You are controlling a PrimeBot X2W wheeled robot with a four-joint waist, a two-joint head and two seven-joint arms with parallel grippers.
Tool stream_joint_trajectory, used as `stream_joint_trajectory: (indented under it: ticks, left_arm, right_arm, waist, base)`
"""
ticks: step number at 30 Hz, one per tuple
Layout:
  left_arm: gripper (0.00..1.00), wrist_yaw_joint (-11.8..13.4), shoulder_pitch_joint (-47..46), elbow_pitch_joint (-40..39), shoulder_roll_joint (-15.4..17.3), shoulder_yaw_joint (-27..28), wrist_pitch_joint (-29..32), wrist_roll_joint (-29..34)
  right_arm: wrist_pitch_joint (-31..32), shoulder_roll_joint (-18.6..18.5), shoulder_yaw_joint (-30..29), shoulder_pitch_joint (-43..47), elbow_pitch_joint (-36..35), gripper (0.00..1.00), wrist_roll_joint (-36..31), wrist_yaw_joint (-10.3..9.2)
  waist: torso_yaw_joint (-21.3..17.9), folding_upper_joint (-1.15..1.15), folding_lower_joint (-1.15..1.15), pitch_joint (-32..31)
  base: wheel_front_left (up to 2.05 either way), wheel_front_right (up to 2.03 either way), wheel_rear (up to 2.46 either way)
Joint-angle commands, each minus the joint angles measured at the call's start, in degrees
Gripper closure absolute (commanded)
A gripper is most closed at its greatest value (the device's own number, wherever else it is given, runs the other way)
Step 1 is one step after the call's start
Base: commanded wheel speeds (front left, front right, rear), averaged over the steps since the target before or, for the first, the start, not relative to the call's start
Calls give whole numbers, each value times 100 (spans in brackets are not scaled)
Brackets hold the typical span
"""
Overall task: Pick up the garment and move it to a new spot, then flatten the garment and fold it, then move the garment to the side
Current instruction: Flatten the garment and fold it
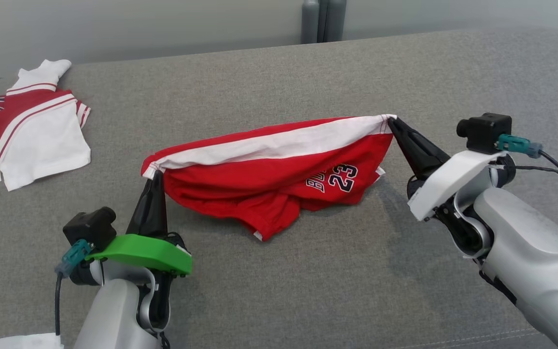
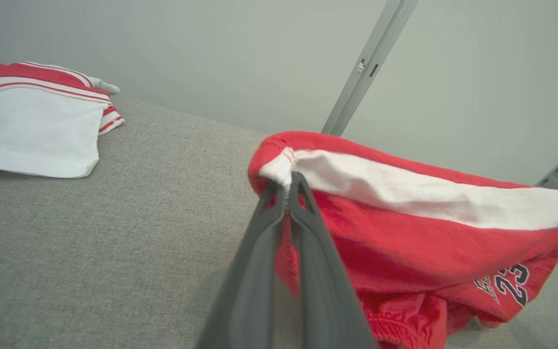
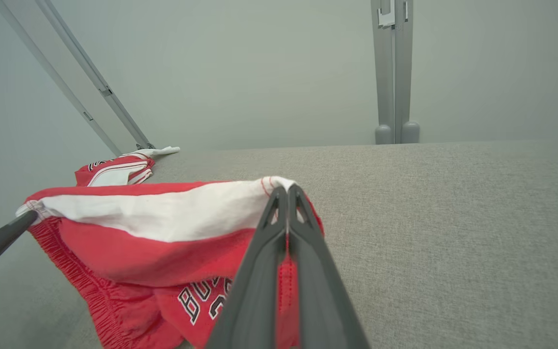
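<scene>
- I saw the garment (image 1: 279,165), red with a white band and a "23" print, strung between my left gripper (image 1: 155,174) and right gripper (image 1: 392,121) over the middle of the grey cushion (image 1: 308,271)
- Its white band ran taut from corner to corner, the red cloth sagged below it, and the lowest folds looked to rest on the cushion
- The left gripper's fingers were pinched together on the band's left corner, with cloth caught between them
- The right gripper's fingers were clamped the same way on the band's right corner, farther back on the cushion than the left
- A red and white jersey (image 1: 32,131) lay flat at the cushion's far left, well apart from the garment
- Behind the cushion stood a pale wall (image 1: 162,29) with a grey post (image 1: 322,19)
</scene>
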Motion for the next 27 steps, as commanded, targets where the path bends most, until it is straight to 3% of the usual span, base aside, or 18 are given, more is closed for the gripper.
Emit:
stream_joint_trajectory:
  ticks: [1, 7, 12, 27]
  left_arm:
    - [100, -25, 76, -99, 16, 7, -2, 7]
    - [100, -31, 332, -696, 17, -67, -2, 92]
    - [100, 19, 566, -783, 17, -188, -3, 88]
    - [100, 78, 964, 121, 16, -160, -3, -25]
  right_arm:
    - [-49, -104, -52, 131, -133, 100, 20, 1]
    - [-141, -465, -626, 761, -1116, 100, -226, 0]
    - [-128, -346, -921, 1461, -1581, 100, -442, 1]
    - [-113, 547, -904, 2517, -852, 100, -694, 1]
  waist:
    - [-42, 0, 0, -67]
    - [-132, 0, 0, -258]
    - [-161, 0, 0, -345]
    - [-111, 0, 0, -407]
  base:
    - [0, 0, 0]
    - [0, 0, 0]
    - [0, 0, 0]
    - [0, 0, 0]
